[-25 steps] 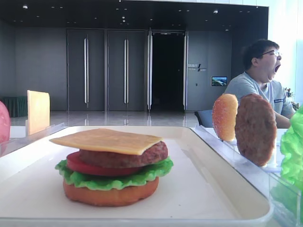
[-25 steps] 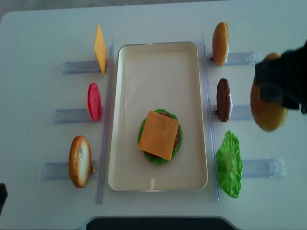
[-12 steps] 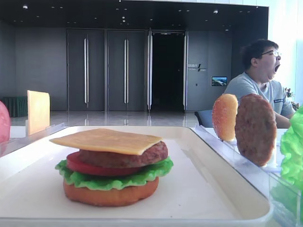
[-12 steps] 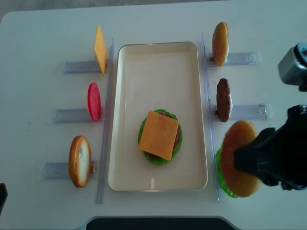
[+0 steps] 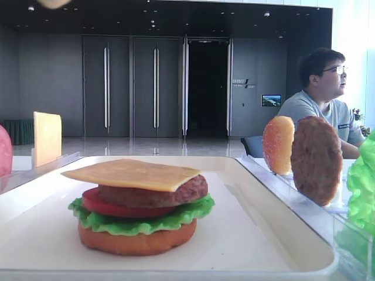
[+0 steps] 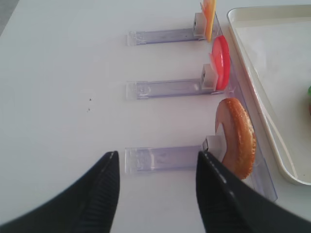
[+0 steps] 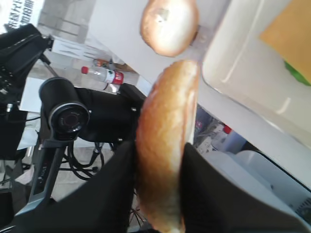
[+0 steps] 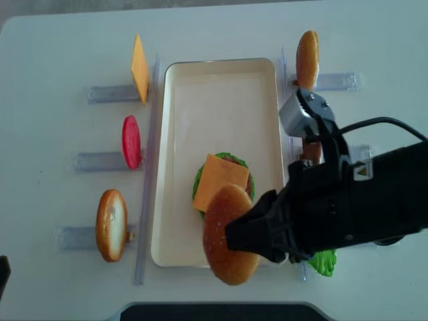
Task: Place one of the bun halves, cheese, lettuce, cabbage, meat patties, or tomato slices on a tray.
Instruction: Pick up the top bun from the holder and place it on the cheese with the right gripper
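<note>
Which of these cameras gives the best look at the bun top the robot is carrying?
The overhead view: the bun top shows whole, hanging over the tray's near end by the burger. The right wrist view shows it edge-on in the right tool. The low front view catches only a sliver; the left wrist view, nothing.

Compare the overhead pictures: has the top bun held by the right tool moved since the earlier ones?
Yes. The top bun has travelled leftward, from beyond the racks on the right to over the tray edge, partly covering the cheese on the stacked burger.
</note>
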Controlling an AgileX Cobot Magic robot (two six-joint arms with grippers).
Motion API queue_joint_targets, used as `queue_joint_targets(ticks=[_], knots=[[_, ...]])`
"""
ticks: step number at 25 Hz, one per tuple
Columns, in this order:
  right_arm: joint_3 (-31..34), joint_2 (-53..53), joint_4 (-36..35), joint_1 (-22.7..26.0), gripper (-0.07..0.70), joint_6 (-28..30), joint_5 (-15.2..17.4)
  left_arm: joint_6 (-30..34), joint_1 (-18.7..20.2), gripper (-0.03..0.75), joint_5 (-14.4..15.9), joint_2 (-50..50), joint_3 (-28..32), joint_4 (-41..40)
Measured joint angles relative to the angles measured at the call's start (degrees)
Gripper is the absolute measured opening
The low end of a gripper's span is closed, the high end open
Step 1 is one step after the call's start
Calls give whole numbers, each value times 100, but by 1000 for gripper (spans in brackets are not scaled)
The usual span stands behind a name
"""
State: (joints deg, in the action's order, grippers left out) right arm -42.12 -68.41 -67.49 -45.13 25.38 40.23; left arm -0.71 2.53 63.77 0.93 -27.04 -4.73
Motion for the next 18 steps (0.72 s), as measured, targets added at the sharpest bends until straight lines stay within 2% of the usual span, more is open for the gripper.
queue_joint_targets(ticks=[1, 3, 5, 7, 10, 13, 18], knots=[[0, -221, -417, 0, 201, 475, -76, 0, 0, 391, 0, 0, 0, 0], [0, -633, -1305, 12, 201, 1488, 25, 0, 0, 391, 0, 0, 0, 0], [0, -1067, -1918, 100, 201, 2222, 268, 0, 0, 391, 0, 0, 0, 0], [0, -1440, -2370, 327, 199, 2819, 643, 0, 0, 391, 0, 0, 0, 0], [0, -1911, -2688, 759, 199, 3353, 1042, 0, 0, 391, 0, 0, 0, 0], [0, -2213, -2809, 1149, 198, 3632, 1327, 0, 0, 391, 0, 0, 0, 0], [0, -2435, -2839, 1469, 198, 4002, 1486, 0, 0, 391, 0, 0, 0, 0]])
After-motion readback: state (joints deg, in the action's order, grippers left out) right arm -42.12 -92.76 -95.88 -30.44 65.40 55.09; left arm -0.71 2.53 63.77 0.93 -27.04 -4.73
